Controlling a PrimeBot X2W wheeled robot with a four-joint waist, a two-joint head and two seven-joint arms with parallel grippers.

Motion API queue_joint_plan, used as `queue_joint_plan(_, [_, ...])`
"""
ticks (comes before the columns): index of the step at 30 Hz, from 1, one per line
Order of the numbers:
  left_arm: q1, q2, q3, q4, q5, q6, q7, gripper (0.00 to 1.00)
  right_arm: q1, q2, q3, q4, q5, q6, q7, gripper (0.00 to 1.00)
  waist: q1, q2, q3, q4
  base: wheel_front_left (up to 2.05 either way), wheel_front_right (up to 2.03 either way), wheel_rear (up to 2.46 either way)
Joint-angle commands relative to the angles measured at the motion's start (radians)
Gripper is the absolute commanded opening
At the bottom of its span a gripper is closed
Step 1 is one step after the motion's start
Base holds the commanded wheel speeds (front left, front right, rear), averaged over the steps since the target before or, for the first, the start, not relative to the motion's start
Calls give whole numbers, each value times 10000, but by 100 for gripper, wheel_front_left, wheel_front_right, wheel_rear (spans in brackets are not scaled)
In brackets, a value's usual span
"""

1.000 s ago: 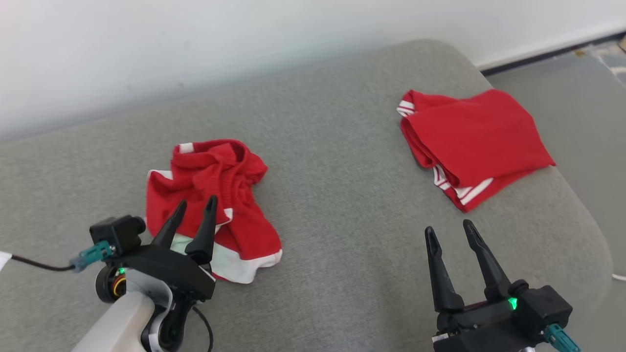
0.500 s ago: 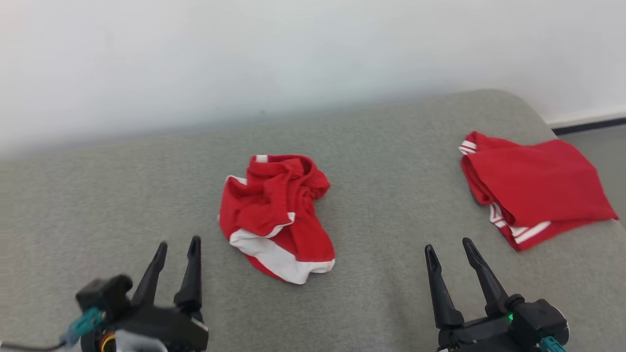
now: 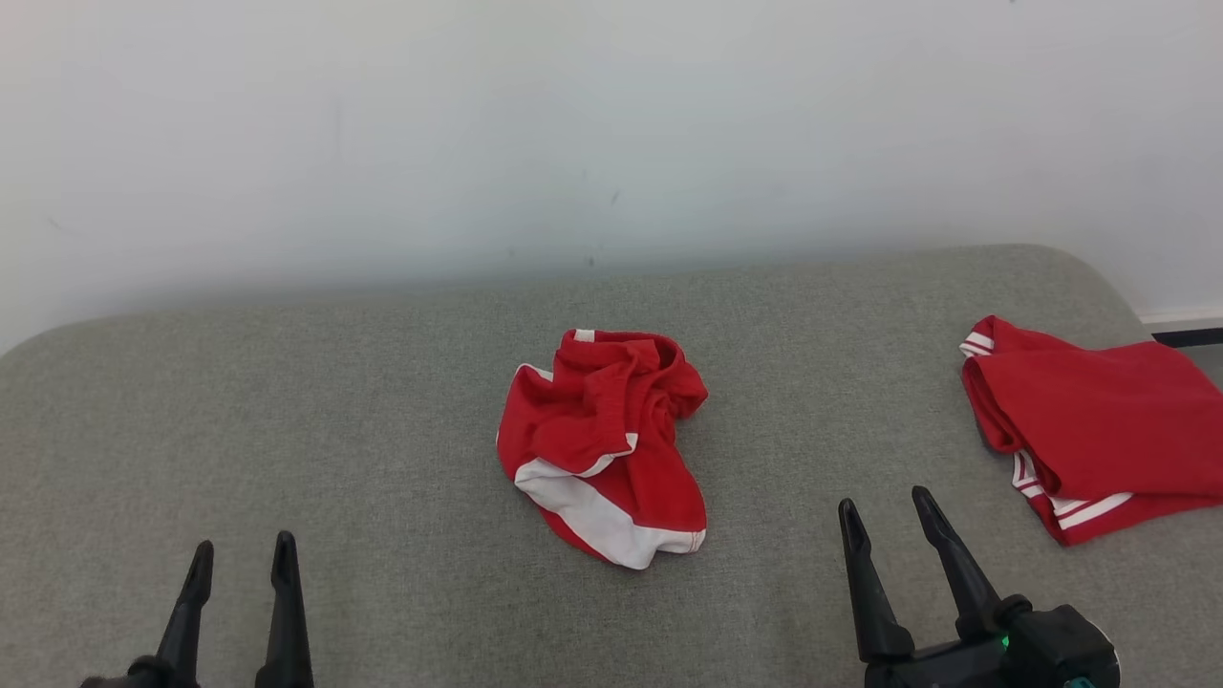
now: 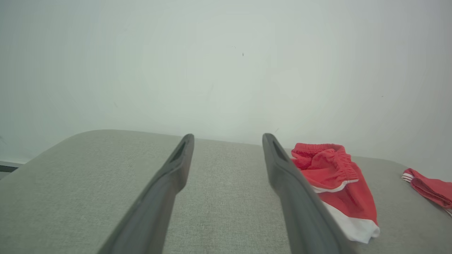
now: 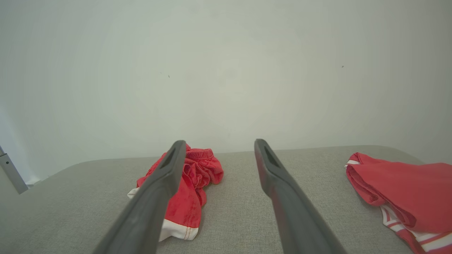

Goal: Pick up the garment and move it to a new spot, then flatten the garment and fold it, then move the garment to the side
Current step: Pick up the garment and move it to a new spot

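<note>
1. Head view: I see the crumpled garment lying near the middle of the desk. It is soft red cloth bunched into folds, with a gathered waistband at the far end and a broad white hem nearest me. The desk has a grey woven cover and rounded corners, and behind it is a plain pale wall.
2. A folded garment, red and flat with thin white stripes, lies well apart at the right end. The frame cuts off its far side.
3. My left tool and right tool are low in the frame. Their tapering dark fingers are spread and hold nothing, and their bodies are cut off at the bottom edge.
4. Left wrist view: the left tool stands wide open over bare grey cloth. Its right-hand finger hides the left edge of the crumpled garment. A sliver of the folded garment shows at the edge.
5. Right wrist view: the right tool is wide open and empty. One finger covers part of the crumpled garment. The folded garment runs out of frame at the lower right.
</note>
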Motion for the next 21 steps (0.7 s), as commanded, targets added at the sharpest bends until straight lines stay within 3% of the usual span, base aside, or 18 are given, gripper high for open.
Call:
queue_joint_plan(1, [238,-55,76,-126,354,-43,-52,100,131,0,1,-31,13,-27,-8,100,2,1,-33,7,0,0,0])
queue_joint_plan(5, [742,-395,474,-548,1935,-333,-53,100,349,1,-57,-61,89,-27,-8,100,2,1,-120,8,0,0,0])
queue_joint_plan(9, [1130,-1038,979,-435,2740,-647,-53,100,568,1,-92,-60,36,-27,-8,100,2,1,-213,40,0,0,0])
queue_joint_plan(14, [1316,-1808,1623,-32,3251,-1231,-55,100,741,0,169,23,-420,-27,-8,100,2,1,-289,38,0,0,0])
queue_joint_plan(21, [1200,-2168,1796,96,3657,-1633,-55,100,808,1,102,60,-385,-27,-8,100,2,1,-283,80,0,0,0])
